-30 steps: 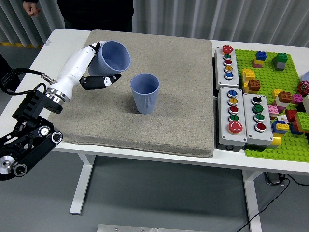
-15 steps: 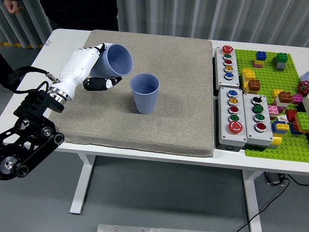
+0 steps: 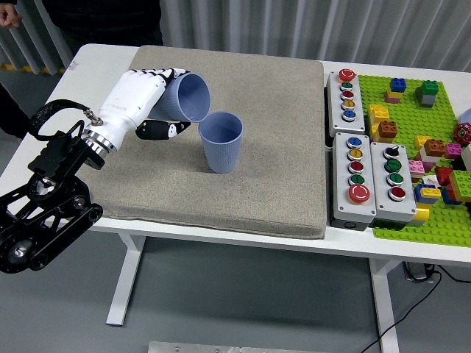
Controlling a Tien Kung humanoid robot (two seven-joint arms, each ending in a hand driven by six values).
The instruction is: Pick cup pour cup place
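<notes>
Two blue-grey plastic cups are in the head view. One cup (image 3: pixel 221 141) stands upright near the middle of the grey mat (image 3: pixel 272 184). The other cup (image 3: pixel 188 98) is held in my left hand (image 3: pixel 158 99), tipped on its side with its mouth facing right and down, its rim just above and left of the standing cup's rim. The white fingers wrap over the cup's top, and the dark thumb (image 3: pixel 163 130) lies below it. I see nothing flowing out of it. My right arm is out of sight.
Three grey button boxes (image 3: pixel 347 95) (image 3: pixel 374 182) stand right of the mat. A green baseplate (image 3: pixel 423 147) with several toy bricks fills the far right. A person in dark clothes stands at the far left side, one hand (image 3: pixel 7 15) showing at the top left.
My left hand has carried the held cup to the right and tilted it further over, bringing its mouth close to the standing cup. The standing cup has not moved.
</notes>
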